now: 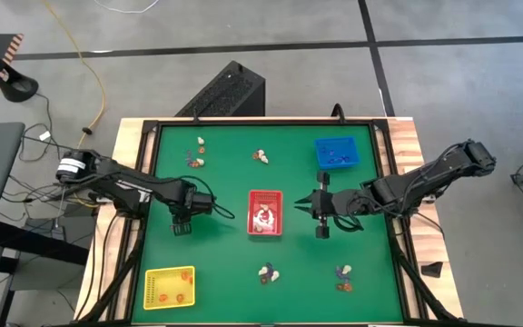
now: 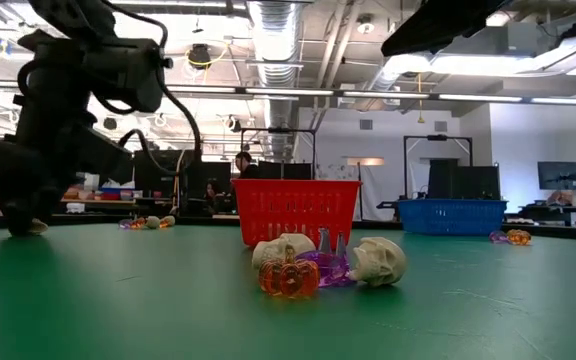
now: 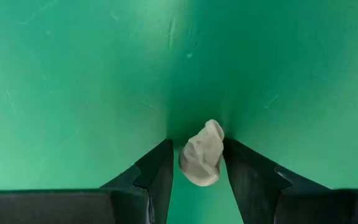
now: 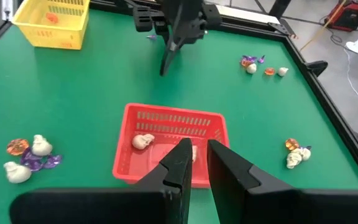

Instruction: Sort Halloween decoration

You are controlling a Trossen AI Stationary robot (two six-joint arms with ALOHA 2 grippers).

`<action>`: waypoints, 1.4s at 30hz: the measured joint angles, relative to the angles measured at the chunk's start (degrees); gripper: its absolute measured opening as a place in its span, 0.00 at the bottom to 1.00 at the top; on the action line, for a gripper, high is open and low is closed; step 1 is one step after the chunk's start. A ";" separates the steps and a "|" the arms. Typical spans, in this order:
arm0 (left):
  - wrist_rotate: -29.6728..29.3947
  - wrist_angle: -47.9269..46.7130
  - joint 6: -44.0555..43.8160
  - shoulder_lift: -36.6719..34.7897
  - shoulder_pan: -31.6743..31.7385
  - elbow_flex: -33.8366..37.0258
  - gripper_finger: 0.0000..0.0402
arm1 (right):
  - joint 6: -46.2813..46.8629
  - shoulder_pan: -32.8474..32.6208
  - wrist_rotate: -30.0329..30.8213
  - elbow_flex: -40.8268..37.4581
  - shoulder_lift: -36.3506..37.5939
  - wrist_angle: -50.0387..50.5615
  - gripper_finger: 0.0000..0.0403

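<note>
A cream skull trinket (image 3: 202, 154) lies on the green table mat to the left of the red tray (image 1: 264, 193). My left gripper (image 1: 182, 229) points straight down over it, open, one finger on each side of the skull, fingertips low at the mat (image 2: 23, 225). My right gripper (image 1: 300, 205) hovers by the red tray's right side, above the mat. Its fingers (image 4: 180, 163) are a narrow gap apart with nothing between them. A cream skull (image 4: 143, 142) rests in the red tray (image 4: 173, 121). My left gripper's fingers (image 3: 244, 171) come from above and stand on either side of the skull, which rests on the mat. The skull's edge (image 3: 219, 134) lies right against one finger. Whether the fingers touch it I cannot tell.
The blue tray (image 1: 337, 153) stands far right, and the yellow tray (image 1: 169, 287) near left holds orange pieces. Small heaps of trinkets lie far left (image 1: 198, 154), far middle (image 1: 261, 156), near middle (image 1: 268, 272) and near right (image 1: 343, 277). A raised black rim (image 1: 143, 182) borders the mat.
</note>
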State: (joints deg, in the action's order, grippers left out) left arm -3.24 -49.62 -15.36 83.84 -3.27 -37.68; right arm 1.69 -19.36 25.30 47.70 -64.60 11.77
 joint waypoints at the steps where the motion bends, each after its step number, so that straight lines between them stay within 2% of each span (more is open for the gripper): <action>1: 0.03 0.04 0.57 1.09 0.00 -0.12 0.34 | -0.02 -0.33 0.00 0.00 0.00 0.00 0.20; 8: -0.05 0.08 2.11 1.55 0.00 -0.67 0.33 | -0.56 -1.56 0.00 0.00 0.00 0.22 0.20; 15: -2.70 -1.37 1.65 -4.06 0.02 -1.22 0.14 | -0.62 -1.50 0.07 0.00 0.00 0.22 0.20; 19: -3.45 0.51 1.46 -6.96 0.12 -1.24 0.13 | -0.63 -1.52 0.07 0.00 0.00 0.20 0.20; 23: -1.72 10.93 1.12 -10.29 0.11 -1.33 0.16 | -0.66 -1.50 0.13 0.00 0.00 0.17 0.20; 27: 1.41 34.12 2.13 -11.72 -0.55 -1.46 0.19 | -1.44 -1.20 0.26 0.00 0.00 -0.24 0.20; 30: 1.91 52.66 5.79 -10.44 -1.76 -1.61 0.16 | -1.36 -0.86 0.26 0.00 0.00 -0.42 0.20; 32: 2.01 61.52 8.23 -8.38 -2.37 -1.66 0.14 | -0.80 -0.69 0.26 0.00 0.00 -0.39 0.20; 35: 1.99 68.51 9.84 -3.85 -2.53 -2.09 0.14 | -0.31 -0.68 0.27 0.00 0.00 -0.28 0.20; 42: 0.76 68.70 11.28 8.65 -0.59 -9.37 0.23 | -0.22 -0.78 0.26 0.00 0.00 -0.07 0.20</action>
State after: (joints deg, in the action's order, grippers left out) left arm -2.48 19.08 -4.08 92.49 -3.85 -47.05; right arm 1.48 -20.14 25.56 47.70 -64.60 11.70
